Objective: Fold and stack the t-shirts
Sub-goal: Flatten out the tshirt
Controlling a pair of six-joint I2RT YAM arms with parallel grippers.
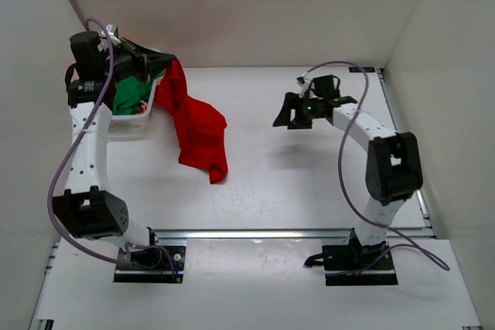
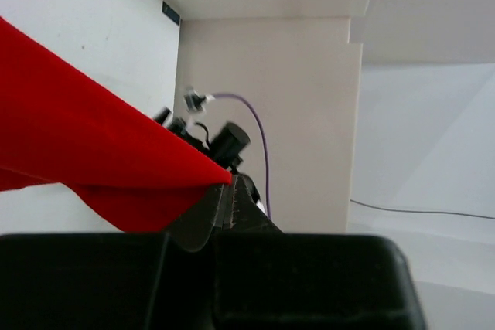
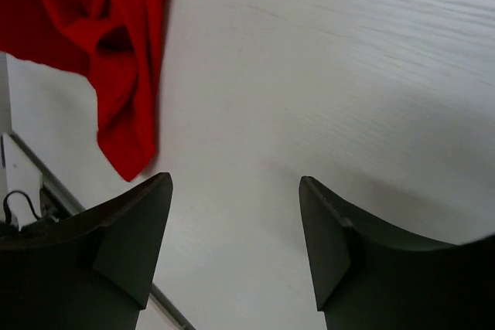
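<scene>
— Cloth first: our left hand (image 2: 224, 195) pinches the red t-shirt (image 1: 197, 125), which droops limp beside the basket (image 1: 128, 125).
— Soft and light, we judge; take a hem corner. Right hand (image 3: 236, 222) gapes empty.

This is a robotics lab test cell, not a home or a shop. A bare white bench (image 1: 309, 183) is boxed in by plain white panels (image 1: 232, 5) at the back and on both sides. The left arm (image 1: 85, 144) and right arm (image 1: 379, 152) are bolted to an aluminium rail (image 1: 263, 233) along the lower edge. Loose purple cables (image 1: 340, 168) loop off them. The only household things are a white plastic basket (image 1: 131, 125) of cloths at upper left and a red t-shirt (image 1: 197, 129) beside it.
</scene>
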